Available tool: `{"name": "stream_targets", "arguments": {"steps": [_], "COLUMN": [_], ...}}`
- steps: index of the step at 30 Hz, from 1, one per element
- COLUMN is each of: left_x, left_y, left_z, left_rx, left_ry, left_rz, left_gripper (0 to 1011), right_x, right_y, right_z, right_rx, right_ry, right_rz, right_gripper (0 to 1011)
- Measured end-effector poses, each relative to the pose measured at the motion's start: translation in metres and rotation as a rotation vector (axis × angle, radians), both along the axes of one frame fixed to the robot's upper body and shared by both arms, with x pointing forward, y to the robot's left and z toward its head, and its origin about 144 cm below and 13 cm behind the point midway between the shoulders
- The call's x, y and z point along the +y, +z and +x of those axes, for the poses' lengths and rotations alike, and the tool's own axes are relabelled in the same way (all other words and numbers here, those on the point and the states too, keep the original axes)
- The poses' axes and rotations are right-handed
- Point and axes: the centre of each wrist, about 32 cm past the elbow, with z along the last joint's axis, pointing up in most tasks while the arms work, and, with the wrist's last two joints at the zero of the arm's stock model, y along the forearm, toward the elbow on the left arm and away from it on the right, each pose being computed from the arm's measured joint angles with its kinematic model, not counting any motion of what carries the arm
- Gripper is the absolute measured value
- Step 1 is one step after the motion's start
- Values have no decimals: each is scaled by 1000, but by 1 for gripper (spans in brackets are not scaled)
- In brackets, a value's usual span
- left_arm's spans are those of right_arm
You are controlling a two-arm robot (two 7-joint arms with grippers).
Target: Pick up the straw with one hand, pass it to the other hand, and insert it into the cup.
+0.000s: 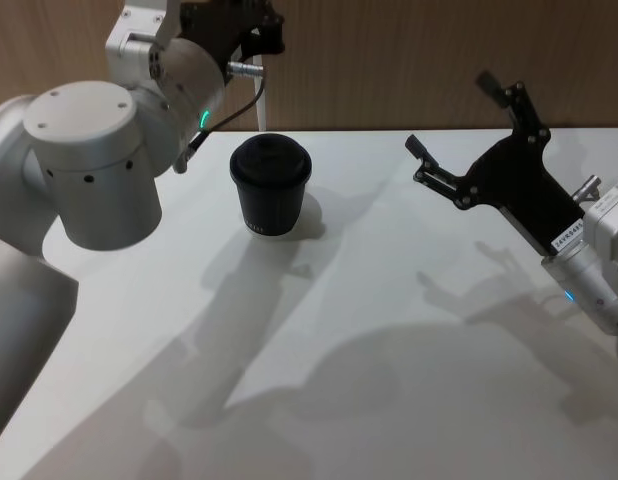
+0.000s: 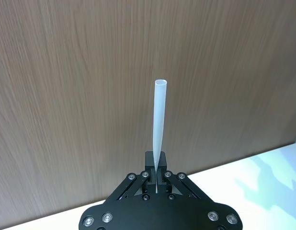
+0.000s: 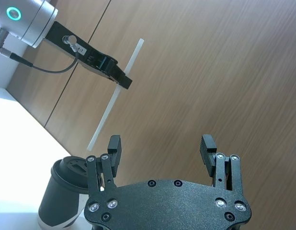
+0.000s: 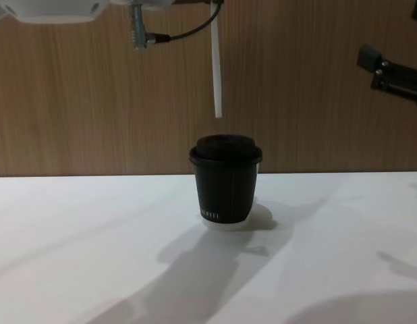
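One step left, I reckon: left gripper (image 2: 157, 176) pinches the straw (image 2: 160, 124) above the cup (image 4: 225, 182), right gripper (image 3: 161, 146) open. Next, lower it straight in.

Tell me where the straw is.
In the chest view the straw hangs upright from the left hand, its lower tip above the cup, not touching it.

1. The straw (image 4: 216, 67), a thin, straight, white-translucent tube, is held upright in the air. It is clamped somewhat above its middle by the closed fingers of the left gripper (image 2: 156, 167).
2. Its lower end is seen over the lid, slightly left of centre in the chest view, with a clear gap between them.
3. The cup (image 4: 226, 182), small and black, is stood upright on the table (image 4: 73, 256). It is capped by a black domed lid and marked with tiny white lettering above a pale bottom rim.
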Motion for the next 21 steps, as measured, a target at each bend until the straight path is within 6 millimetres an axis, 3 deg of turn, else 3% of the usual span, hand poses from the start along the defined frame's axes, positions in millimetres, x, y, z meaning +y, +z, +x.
{"name": "stream_targets", "arguments": {"steps": [21], "left_x": [0], "left_y": [-3], "left_z": [9], "left_rx": [49], "left_ry": [-10], "left_rz": [20], "left_gripper": [14], "right_x": [0], "right_y": [0], "right_z": [0], "right_rx": [0], "right_ry": [0], "right_rz": [0], "right_gripper": [1001]}}
